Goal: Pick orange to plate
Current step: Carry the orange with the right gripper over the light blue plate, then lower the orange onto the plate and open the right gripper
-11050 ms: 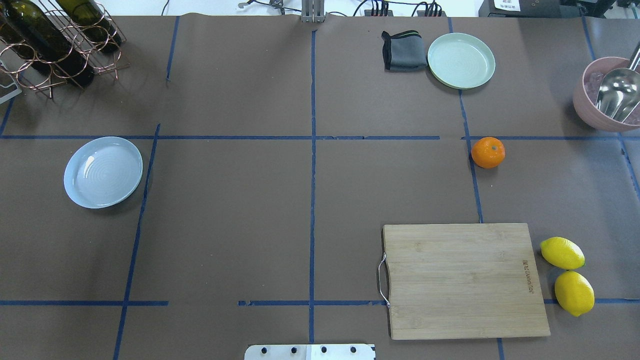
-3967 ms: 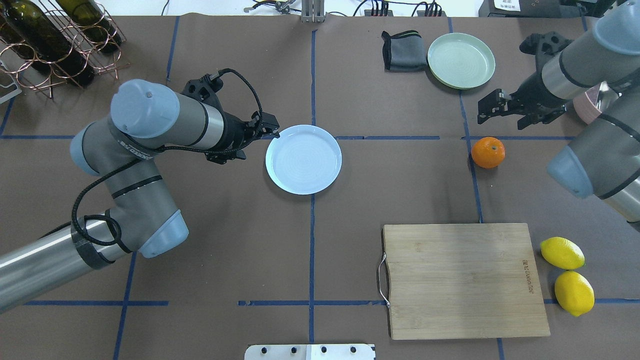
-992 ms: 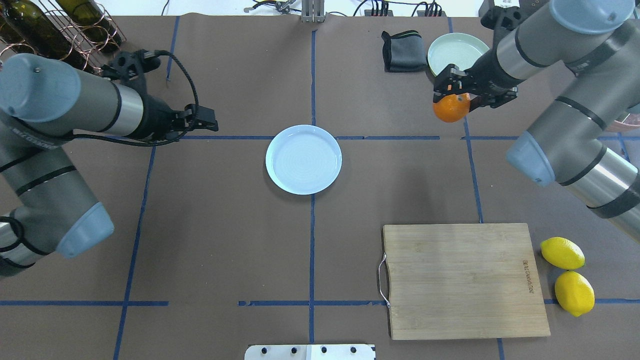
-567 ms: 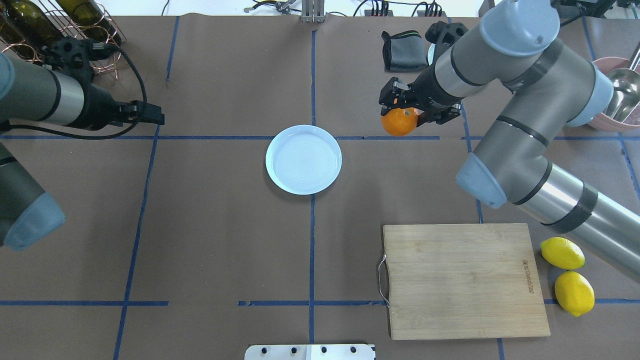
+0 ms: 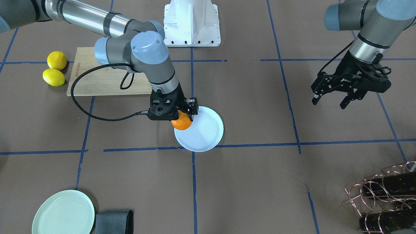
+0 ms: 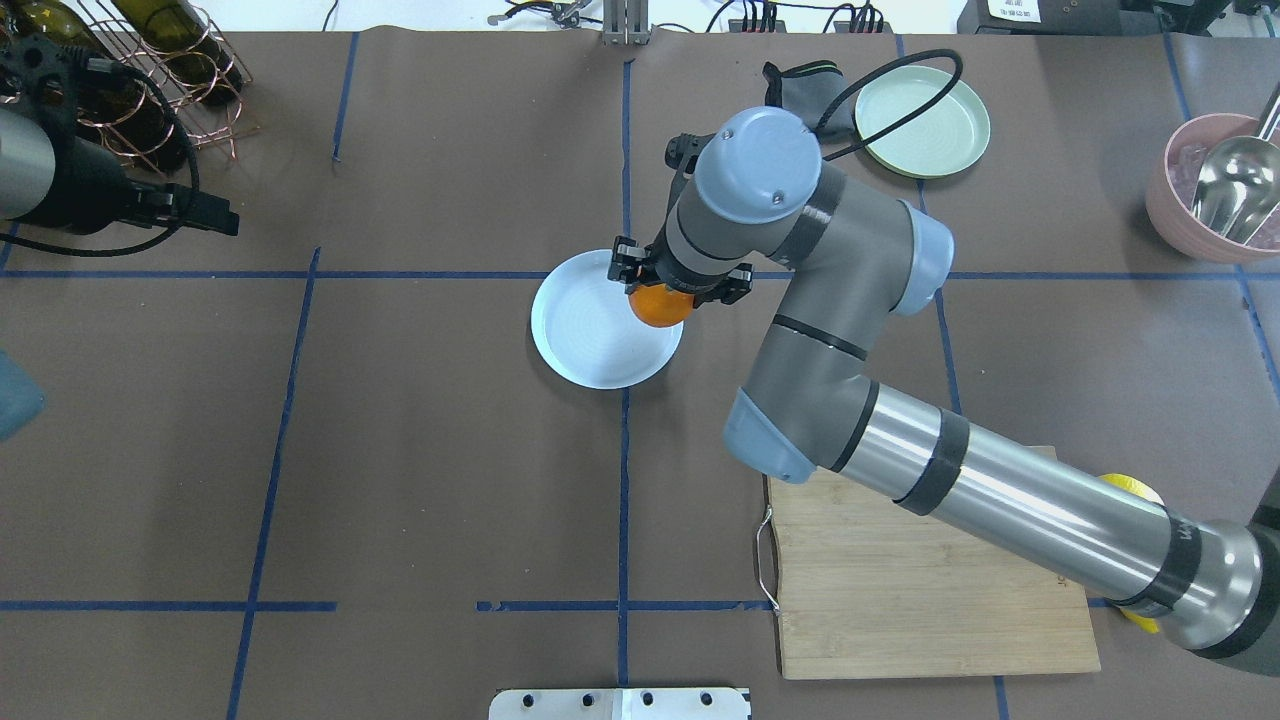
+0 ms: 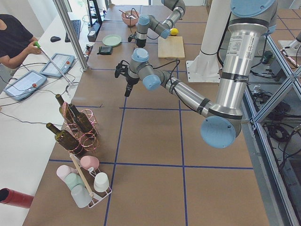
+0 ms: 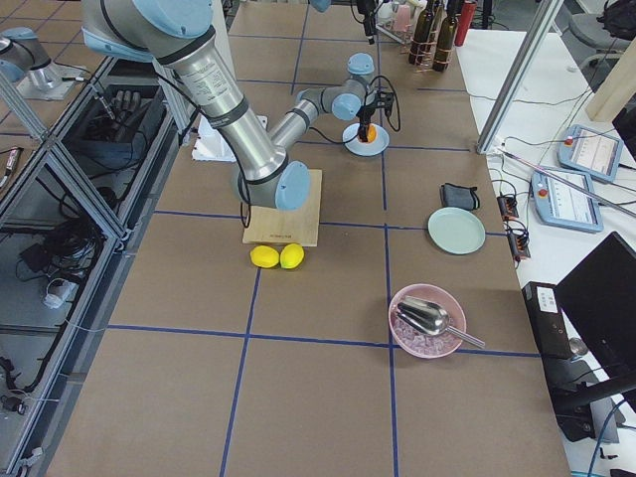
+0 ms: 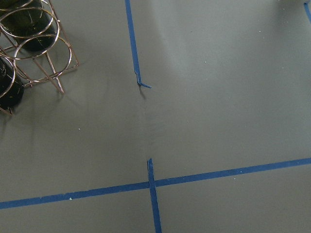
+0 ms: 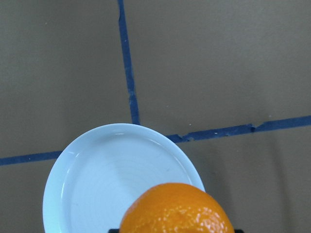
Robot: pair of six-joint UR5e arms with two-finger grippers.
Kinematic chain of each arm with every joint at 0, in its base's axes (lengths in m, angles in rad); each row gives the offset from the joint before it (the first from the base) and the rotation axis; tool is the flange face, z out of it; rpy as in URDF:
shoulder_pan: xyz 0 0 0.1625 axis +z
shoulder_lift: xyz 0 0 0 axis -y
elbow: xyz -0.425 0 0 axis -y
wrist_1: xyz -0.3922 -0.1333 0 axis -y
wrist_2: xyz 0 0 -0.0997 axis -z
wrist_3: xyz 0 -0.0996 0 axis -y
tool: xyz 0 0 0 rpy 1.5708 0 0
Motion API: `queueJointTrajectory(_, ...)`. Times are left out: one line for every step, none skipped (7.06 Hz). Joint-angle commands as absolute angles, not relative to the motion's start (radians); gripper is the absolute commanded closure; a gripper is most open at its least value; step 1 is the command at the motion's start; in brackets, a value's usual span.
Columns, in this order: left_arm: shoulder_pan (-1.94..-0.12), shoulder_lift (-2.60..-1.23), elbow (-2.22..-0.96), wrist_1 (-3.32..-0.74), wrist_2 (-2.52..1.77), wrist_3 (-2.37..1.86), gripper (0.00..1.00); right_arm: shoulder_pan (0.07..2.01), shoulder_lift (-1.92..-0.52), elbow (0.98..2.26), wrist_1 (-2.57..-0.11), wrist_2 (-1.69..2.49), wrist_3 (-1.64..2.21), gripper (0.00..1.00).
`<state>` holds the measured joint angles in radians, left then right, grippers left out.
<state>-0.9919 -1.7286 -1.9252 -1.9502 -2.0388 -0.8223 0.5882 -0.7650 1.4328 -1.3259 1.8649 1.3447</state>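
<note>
Orange (image 10: 177,208), bright and pebbly-skinned, hung pinched in the right tool (image 5: 182,117) over the rim of the pale blue ringed plate (image 6: 590,345). The front-facing view showed the left tool (image 5: 329,102) spread wide, which the overhead view left unclear. Blue tape gridded the brown paper tabletop (image 6: 450,450); 2 lemons (image 5: 53,77) lay beside a wooden cutting board (image 5: 97,81).

Quick headcount: two claws, the right claw (image 6: 668,290) and the left claw (image 5: 328,104). One orange (image 6: 660,305), in the right claw. Two plates: a bluish-white plate (image 6: 585,340) right under that claw, and a mint-green plate (image 6: 930,130) well away from it. Two lemons (image 5: 57,60) (image 5: 53,77) and one cutting board (image 5: 104,81), back along that claw's arm. One gray cloth (image 5: 113,222), one pink bowl (image 6: 1170,225) with one metal scoop (image 6: 1235,185), and one wire rack (image 5: 373,191) near the left claw. Can't count the bottles (image 6: 190,45) in it.
</note>
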Motion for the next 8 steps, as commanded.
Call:
queueJointTrajectory(-0.994, -1.701, -1.927, -1.977, -2.045, -0.793, 0.00, 0.543, -0.689, 1.318, -1.325, 1.818, 1.345, 1.00)
queueJointTrajectory(-0.994, -1.691, -1.919, -1.976, -2.045, -0.744, 0.00, 0.543, -0.689, 1.318, -1.324, 1.818, 1.347, 0.72)
queueJointTrajectory(-0.994, -1.672, -1.925, -1.977, -2.048, -0.717, 0.00, 0.543, -0.689, 1.318, -1.324, 1.816, 1.357, 0.02)
queueJointTrajectory(-0.994, -1.672, -1.921, -1.977, -2.048, -0.716, 0.00, 0.543, -0.683, 1.319, -1.322, 1.818, 1.374, 0.00)
queueJointTrajectory(-0.994, -1.671, -1.910, -1.977, -2.048, -0.715, 0.00, 0.551, -0.677, 1.336, -1.324, 1.828, 1.374, 0.00)
queueJointTrajectory(-0.994, -1.646, -1.899, -1.976, -2.046, -0.715, 0.00, 0.587, -0.678, 1.366, -1.339, 1.895, 1.367, 0.00)
queueJointTrajectory(-0.994, -1.623, -1.888, -1.976, -2.037, -0.683, 0.00, 0.641, -0.701, 1.414, -1.380, 1.955, 1.359, 0.00)
queueJointTrajectory(-0.999, -1.608, -1.888, -1.970, -2.048, -0.645, 0.00, 0.693, -0.753, 1.478, -1.450, 1.988, 1.263, 0.00)
